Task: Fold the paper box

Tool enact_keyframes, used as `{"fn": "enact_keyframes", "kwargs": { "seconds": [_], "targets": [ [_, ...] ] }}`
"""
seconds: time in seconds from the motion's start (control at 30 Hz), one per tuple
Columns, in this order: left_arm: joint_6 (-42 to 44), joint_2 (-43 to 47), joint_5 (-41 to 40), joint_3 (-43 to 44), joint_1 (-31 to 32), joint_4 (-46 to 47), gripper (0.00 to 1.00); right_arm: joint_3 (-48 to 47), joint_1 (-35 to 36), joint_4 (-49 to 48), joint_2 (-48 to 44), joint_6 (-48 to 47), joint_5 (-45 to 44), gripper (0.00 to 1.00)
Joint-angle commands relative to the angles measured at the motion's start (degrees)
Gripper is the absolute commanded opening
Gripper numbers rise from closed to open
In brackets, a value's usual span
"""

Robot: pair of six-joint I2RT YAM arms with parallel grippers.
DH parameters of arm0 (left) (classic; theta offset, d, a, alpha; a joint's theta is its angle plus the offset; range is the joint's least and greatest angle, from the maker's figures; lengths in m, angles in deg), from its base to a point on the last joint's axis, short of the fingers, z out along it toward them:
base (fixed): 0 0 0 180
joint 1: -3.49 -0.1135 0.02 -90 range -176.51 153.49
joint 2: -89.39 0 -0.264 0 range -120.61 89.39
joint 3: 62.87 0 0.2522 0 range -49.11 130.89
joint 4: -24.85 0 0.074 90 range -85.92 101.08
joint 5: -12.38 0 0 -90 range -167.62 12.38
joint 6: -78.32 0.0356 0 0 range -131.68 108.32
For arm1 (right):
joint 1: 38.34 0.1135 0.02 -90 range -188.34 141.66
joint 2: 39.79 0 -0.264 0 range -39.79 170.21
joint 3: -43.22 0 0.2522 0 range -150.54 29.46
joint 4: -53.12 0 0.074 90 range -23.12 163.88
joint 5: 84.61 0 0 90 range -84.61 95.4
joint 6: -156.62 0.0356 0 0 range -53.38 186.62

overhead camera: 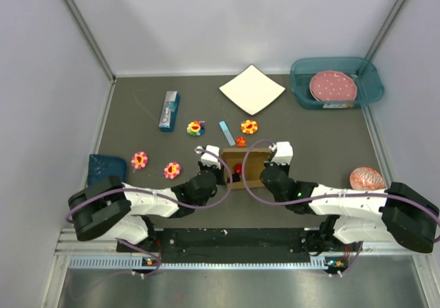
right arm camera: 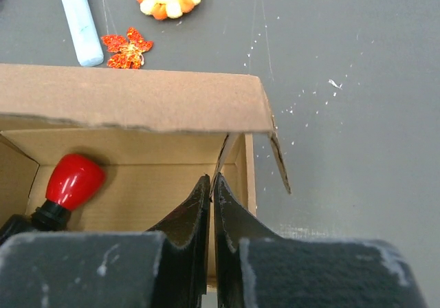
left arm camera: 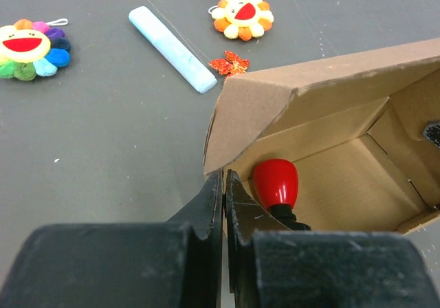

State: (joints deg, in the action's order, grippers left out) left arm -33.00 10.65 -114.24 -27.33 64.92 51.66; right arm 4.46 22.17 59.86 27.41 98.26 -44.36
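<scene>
Brown paper box [overhead camera: 251, 158] — walls pinched in left end effector [left arm camera: 223, 179], right end effector [right arm camera: 211, 182]

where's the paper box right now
Top view: the paper box sits at centre near the table's front edge, the left claw and right claw each pinching a side wall, a glittery orange flower just beyond it.

The paper box [overhead camera: 249, 158] holds a red object [overhead camera: 238, 168].

We see plain brown paper box [overhead camera: 246, 167] w/ red thing [left arm camera: 275, 183] inside; lt-blue stick [left arm camera: 172, 49], rainbow flower [left arm camera: 31, 47], white sheet [overhead camera: 251, 89], teal bin [overhead camera: 302, 91], pink white-dotted disc [overhead camera: 333, 86].
</scene>
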Motion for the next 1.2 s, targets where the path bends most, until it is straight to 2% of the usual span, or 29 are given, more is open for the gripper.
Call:
{"fn": "enact_keyframes", "kwargs": {
  "seconds": [0.0, 0.23, 0.37, 0.53, 0.97, 1.17],
  "targets": [
    [-0.7, -1.7, -4.9, 1.7, 2.4, 2.1, 0.0, 1.1, 0.8, 0.0, -0.5, 2.4, 3.0, 0.0],
    [5.0, -1.6, -16.4, 1.6, 2.6, 7.5, 0.0, 0.4, 3.3, -2.9, 0.6, 2.0, 1.6, 0.0],
    [11.0, -2.6, -19.5, 1.0, 2.4, 17.7, 0.0, -1.9, 4.3, -4.6, 3.6, 1.8, 1.1, 0.0],
    [14.6, -3.5, -19.5, 0.9, 1.7, 22.3, 0.0, -4.7, 4.4, -6.9, 6.4, 0.4, 0.5, 0.0],
    [1.5, -9.1, -17.1, -4.4, 1.7, 23.2, 0.0, -4.3, 4.4, -6.8, 12.3, 4.4, 1.9, 0.0],
    [-0.7, -9.8, -17.0, -5.3, 1.7, 22.9, 0.0, -4.5, 4.4, -6.1, 13.4, 4.7, 2.0, 0.0]
  ]
}}
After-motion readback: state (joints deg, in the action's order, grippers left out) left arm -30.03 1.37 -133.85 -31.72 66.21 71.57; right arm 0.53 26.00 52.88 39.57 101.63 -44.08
